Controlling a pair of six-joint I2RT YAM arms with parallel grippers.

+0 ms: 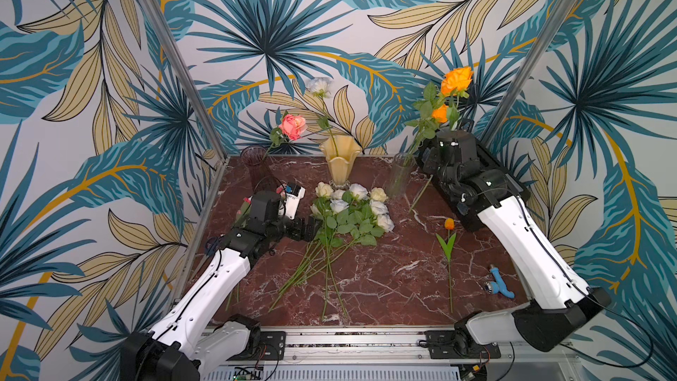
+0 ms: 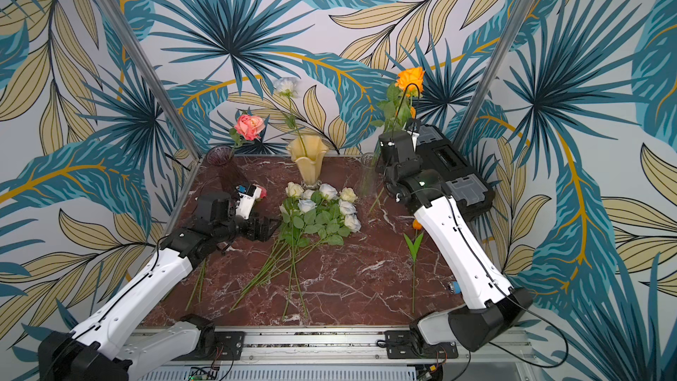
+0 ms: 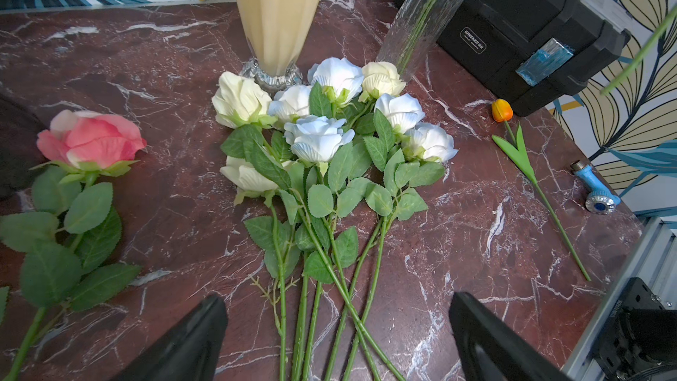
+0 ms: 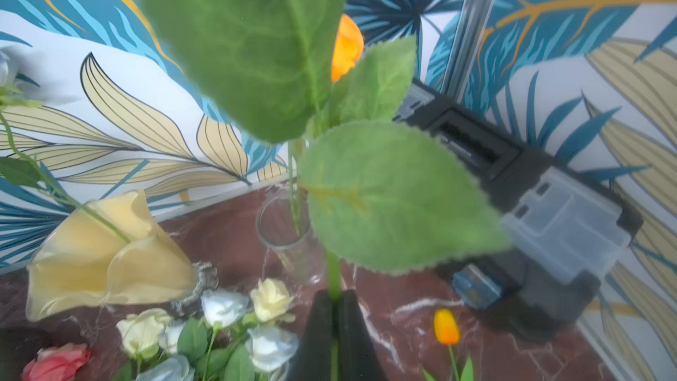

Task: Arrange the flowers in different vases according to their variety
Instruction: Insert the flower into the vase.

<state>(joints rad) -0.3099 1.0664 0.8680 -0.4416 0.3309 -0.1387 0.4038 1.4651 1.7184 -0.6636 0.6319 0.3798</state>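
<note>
Left gripper (image 3: 337, 328): jaws wide apart, nothing between them, held well above the desk by the white rose bunch (image 1: 351, 210) lying mid-desk (image 1: 384, 280). Right gripper (image 4: 335, 296): clamped on the stem of an orange rose (image 1: 456, 80), held up just beside the clear vase (image 1: 399, 177) near the far right corner. We see a purple vase (image 1: 256, 166) with a pink rose (image 1: 293, 126) at the far left corner, and a cream vase (image 1: 339, 163) with a pale rose (image 1: 319, 86) at the far edge's middle. An orange tulip (image 1: 449, 223) lies toward the right edge.
</note>
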